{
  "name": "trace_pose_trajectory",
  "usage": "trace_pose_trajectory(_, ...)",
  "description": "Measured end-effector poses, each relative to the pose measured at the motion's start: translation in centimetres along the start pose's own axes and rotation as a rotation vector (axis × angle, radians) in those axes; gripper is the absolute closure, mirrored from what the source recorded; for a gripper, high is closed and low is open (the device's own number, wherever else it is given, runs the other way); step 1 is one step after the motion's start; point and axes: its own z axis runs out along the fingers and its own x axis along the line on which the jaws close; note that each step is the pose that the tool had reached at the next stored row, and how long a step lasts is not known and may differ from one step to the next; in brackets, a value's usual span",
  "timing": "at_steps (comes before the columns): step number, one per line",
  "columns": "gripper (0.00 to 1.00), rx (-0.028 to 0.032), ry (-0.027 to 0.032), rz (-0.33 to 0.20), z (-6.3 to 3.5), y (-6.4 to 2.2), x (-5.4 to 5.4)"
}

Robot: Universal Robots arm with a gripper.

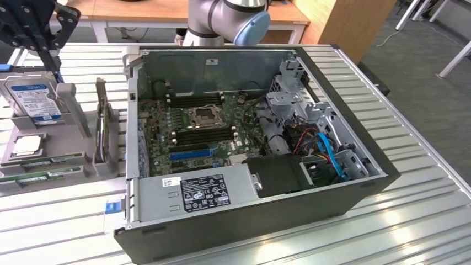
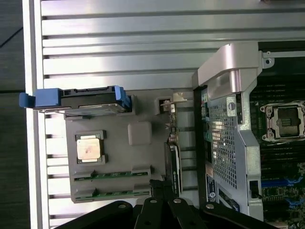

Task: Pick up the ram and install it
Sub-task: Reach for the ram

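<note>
While my tool (image 1: 38,38) hangs closed and empty, up above the grey holder (image 1: 74,165), the exterior view has the ram (image 1: 35,178) standing on its long edge in the holder's near slot. A second stick (image 1: 44,160) stands just beside it, both well apart from the tool. The holder sits on the slatted surface (image 1: 412,221), at the exterior view's left of the open PC case (image 1: 353,182). An expansion card (image 1: 103,130) stands upright at the holder's edge, between the sticks and the case. The black memory slots (image 1: 202,134) flank the CPU socket (image 1: 202,115), down inside the case

Wrist view: tool (image 2: 161,198) fingers are together with nothing between them. They line up near the end of the ram (image 2: 112,193) closest to the expansion card (image 2: 172,162); I can't tell the height above it. The CPU (image 2: 89,148) and hard drive (image 2: 90,100) sit further along the holder

Risks as I judge them:
- closed jaws going down would land on the board, not around it, so chips or holder take the hit
- two sticks close together: an off-centre grab could catch the wrong one or wedge between them
- the card is just beside the stick end, so a finger could clip it
- thin flat board with little edge to grip may tilt or slip in transit
- a tilted ram over a slot means a crooked press, which could jam or stress the motherboard (image 2: 281,157)
- the case wall is near the slots, so the tool could strike it
</note>
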Motion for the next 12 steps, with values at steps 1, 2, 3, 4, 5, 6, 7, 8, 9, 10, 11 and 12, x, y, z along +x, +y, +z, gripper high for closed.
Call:
trace_pose_trajectory(1, 0.90, -0.0001, 0.0000, 0.000, 0.00, -0.01, 0.2)
trace_pose_trajectory(2, 0.90, 0.0000, 0.0000, 0.000, 0.00, -0.02, 0.4)
trace_pose_trajectory(3, 0.90, 0.0000, 0.0000, 0.000, 0.00, -0.03, 0.5)
trace_pose_trajectory(4, 0.90, 0.0000, 0.0000, 0.000, -0.01, -0.03, 0.7)
trace_pose_trajectory(5, 0.90, 0.0000, 0.0000, 0.000, -0.01, -0.04, 0.9)
trace_pose_trajectory(6, 0.90, 0.0001, 0.0001, 0.000, -0.01, -0.05, 1.2)
trace_pose_trajectory(7, 0.90, 0.0001, 0.0000, 0.000, -0.01, -0.06, 1.4)
trace_pose_trajectory(8, 0.90, 0.0000, 0.0000, 0.000, -0.02, -0.07, 1.6)
trace_pose_trajectory(9, 0.90, 0.0000, 0.0001, 0.000, -0.02, -0.09, 1.8)
trace_pose_trajectory(10, 0.90, 0.0000, 0.0000, 0.000, -0.02, -0.10, 2.0)
trace_pose_trajectory(11, 0.90, 0.0000, 0.0001, 0.000, -0.02, -0.11, 2.3)
trace_pose_trajectory(12, 0.90, 0.0001, 0.0000, 0.000, -0.03, -0.13, 2.5)
